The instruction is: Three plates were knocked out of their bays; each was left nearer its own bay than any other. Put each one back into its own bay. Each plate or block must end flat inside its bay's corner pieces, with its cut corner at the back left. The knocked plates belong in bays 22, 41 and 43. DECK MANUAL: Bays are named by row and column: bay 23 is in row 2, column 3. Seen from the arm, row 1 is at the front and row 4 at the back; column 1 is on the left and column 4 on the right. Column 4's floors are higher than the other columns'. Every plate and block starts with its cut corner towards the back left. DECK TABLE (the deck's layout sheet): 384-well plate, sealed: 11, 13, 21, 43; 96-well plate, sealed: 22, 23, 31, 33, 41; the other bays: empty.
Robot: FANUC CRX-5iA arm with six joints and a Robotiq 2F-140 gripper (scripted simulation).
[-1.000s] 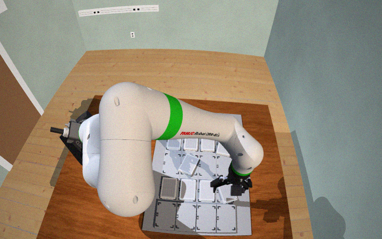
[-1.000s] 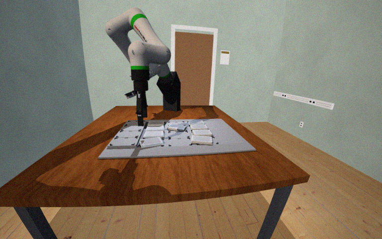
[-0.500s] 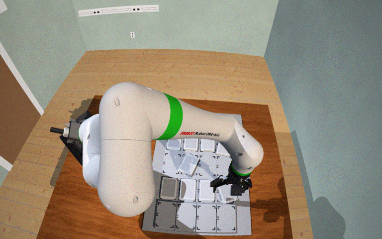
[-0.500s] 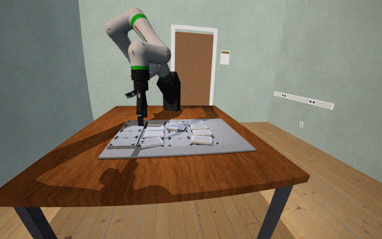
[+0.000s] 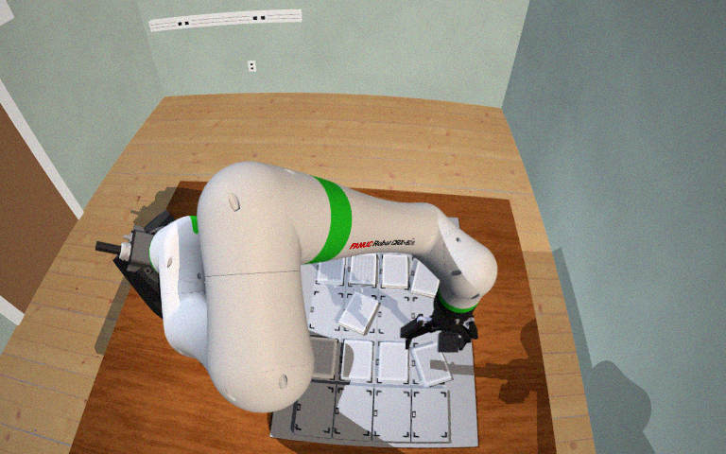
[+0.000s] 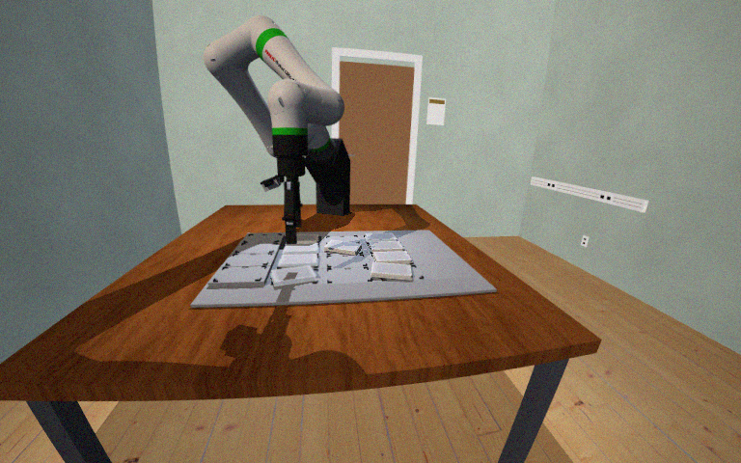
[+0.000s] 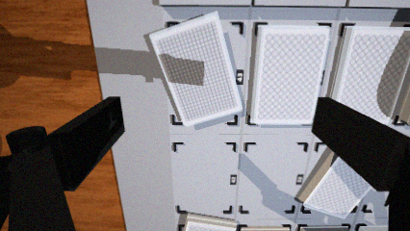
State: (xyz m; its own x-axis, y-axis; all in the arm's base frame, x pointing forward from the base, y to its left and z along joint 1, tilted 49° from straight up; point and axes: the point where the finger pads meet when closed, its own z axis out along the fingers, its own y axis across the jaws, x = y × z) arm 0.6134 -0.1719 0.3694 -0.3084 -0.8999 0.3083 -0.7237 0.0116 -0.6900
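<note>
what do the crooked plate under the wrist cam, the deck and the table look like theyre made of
Crooked plate: probably white plastic under a thin seal, judging by the fine grid showing through a flat matte top.
Deck: a pale grey sheet, matte, painted metal or plastic; black corner marks edge each bay.
Table: reddish-brown wood, with visible grain and a soft sheen that suggests varnish.
</note>
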